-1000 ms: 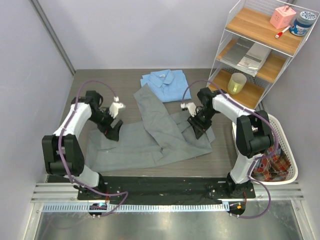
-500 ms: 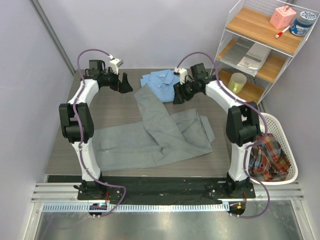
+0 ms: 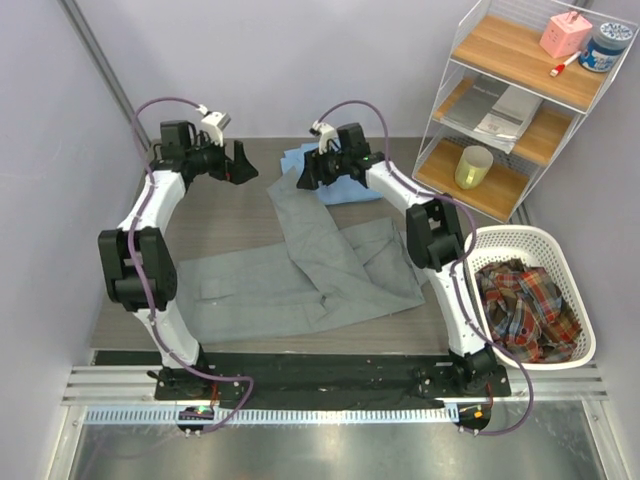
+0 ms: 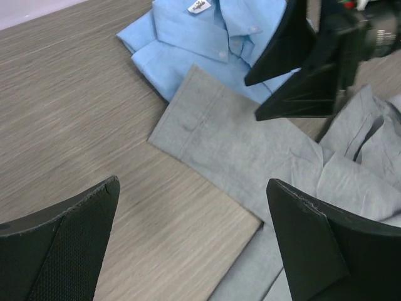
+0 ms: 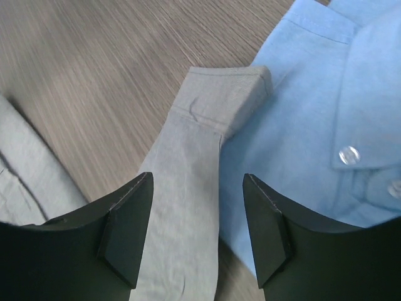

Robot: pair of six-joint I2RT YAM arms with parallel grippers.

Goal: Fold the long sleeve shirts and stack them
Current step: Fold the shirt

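Observation:
The grey long sleeve shirt (image 3: 300, 280) lies spread flat mid-table, one sleeve (image 3: 290, 205) running back to the folded light blue long sleeve shirt (image 3: 352, 188). My right gripper (image 3: 305, 178) hovers open over the grey cuff (image 5: 219, 100), where it overlaps the blue shirt (image 5: 313, 106); its fingers (image 5: 128, 219) hold nothing. My left gripper (image 3: 240, 165) hangs wide open to the left of the sleeve, over bare table. In the left wrist view, wood shows at the left gripper (image 4: 193, 182), with the grey sleeve (image 4: 232, 144), blue shirt (image 4: 213, 44) and right gripper (image 4: 307, 63) beyond.
A white wire shelf (image 3: 500, 50) stands at the back right, holding a yellow cup (image 3: 473, 166), books and small containers. A white basket (image 3: 520, 232) with plaid cloth (image 3: 525, 300) sits at the right edge. Grey walls close the back and left.
Both arms have swung from the grey shirt's middle to the back of the table. The left gripper now points at the sleeve end and the right gripper is over the cuff. Both jaws have opened wider.

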